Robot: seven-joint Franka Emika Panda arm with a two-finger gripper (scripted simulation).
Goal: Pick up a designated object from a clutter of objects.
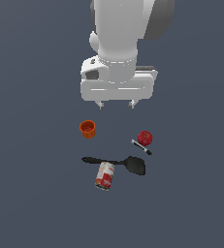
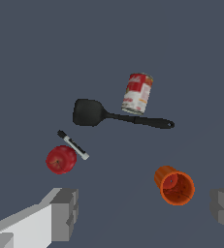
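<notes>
Below me lies a flat, plain slate-blue floor point(image 1: 31, 193) carrying a small scatter of things. My claw point(image 1: 116, 104) hangs above them with its two fingers spread wide and nothing between them; in the wrist view one finger pad point(image 2: 65, 213) and the other show at opposite edges, well apart. Going from the exterior view's left to its right: first the orange cup point(image 1: 88, 129), standing upright so that its mouth shows, apart from the rest. Next the black spatula point(image 1: 117, 163), its handle end toward the cup's side and its blade toward the exterior view's right. The red-and-white can point(image 1: 104, 175), the thing I am to pick, lies on its side just beside the spatula's handle, on the side away from my arm, perhaps touching it. Farthest right are the red apple point(image 1: 145, 137) and the black-and-white marker point(image 1: 141, 147), which lies slantwise against or just beside the apple.
</notes>
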